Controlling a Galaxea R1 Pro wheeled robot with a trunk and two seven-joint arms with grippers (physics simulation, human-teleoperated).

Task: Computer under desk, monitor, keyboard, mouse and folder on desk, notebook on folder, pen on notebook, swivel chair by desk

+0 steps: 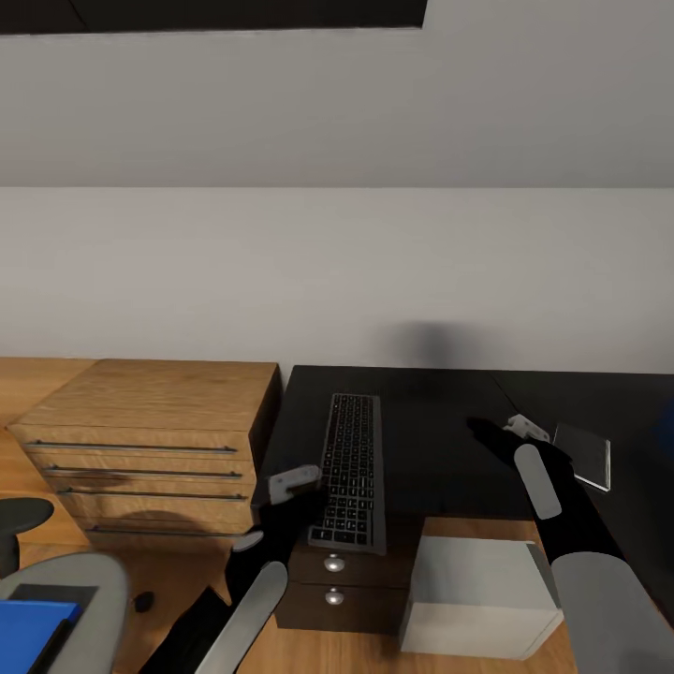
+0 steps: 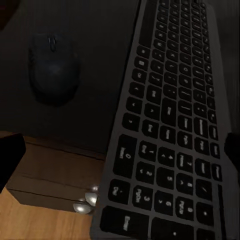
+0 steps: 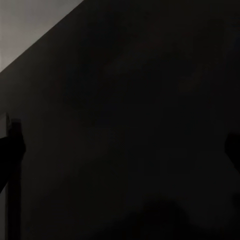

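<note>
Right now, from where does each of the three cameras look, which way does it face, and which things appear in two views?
Head view: from the robot's head, forward and down at the desk, the keyboard, the computer; both arms show.
Left wrist view: near the left gripper, looking down on the keyboard and the mouse; dark finger edges show.
Right wrist view: near the right arm's gripper, close over the dark desk top.
Shared: keyboard and desk.

Home bedroom/study corner, attic-type: pale grey wall (image 1: 337, 271) slopes overhead. Oak plank floor (image 1: 37, 379). Oak dresser (image 1: 150, 440) w/ bar handles just beside black-topped desk (image 1: 421, 440). Desk carries keyboard (image 1: 351, 468); tower computer (image 1: 477, 599) on floor below. Grey swivel chair (image 1: 65, 590) nearby. Domestic workspace, not an office.
</note>
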